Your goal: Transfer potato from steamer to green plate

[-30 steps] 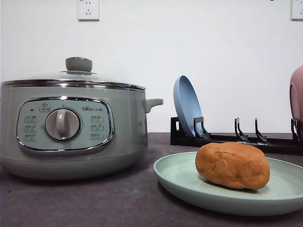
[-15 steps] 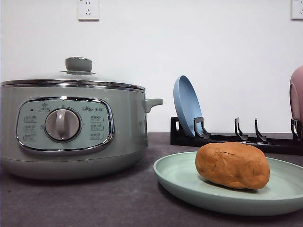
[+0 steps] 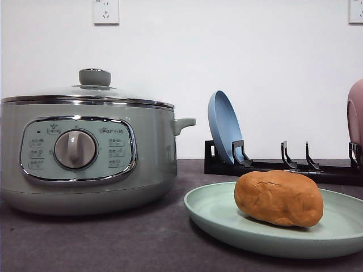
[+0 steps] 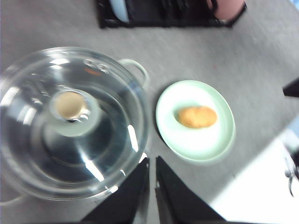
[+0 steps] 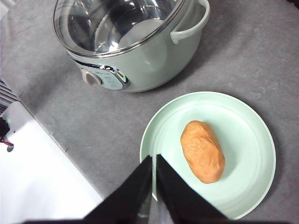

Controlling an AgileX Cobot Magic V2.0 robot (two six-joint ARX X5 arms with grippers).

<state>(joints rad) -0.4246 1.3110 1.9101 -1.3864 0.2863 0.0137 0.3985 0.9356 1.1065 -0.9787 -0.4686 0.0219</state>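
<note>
Front view first: nearest us lies the green plate (image 3: 227, 218) on the dark desk (image 3: 113, 243), and the potato (image 3: 279, 198) rests on it, right of centre, exactly where it lay a second ago; nothing in this view has moved since then. Beside the plate and a little further back stands the steamer (image 3: 85, 153), its glass lid (image 3: 93, 90) seated on the rim. Behind them the black rack (image 3: 266, 166) holds the blue plate (image 3: 223, 126) upright, with the pink plate (image 3: 356, 116) at the far right edge. From above, our right claw (image 5: 153, 161) hangs clenched and empty over the plate's near rim, and our left claw (image 4: 152, 163) hangs likewise pinched together, holding nothing, between steamer and plate. We judge the transfer finished: potato out, lid back on, both arms clear.
</note>
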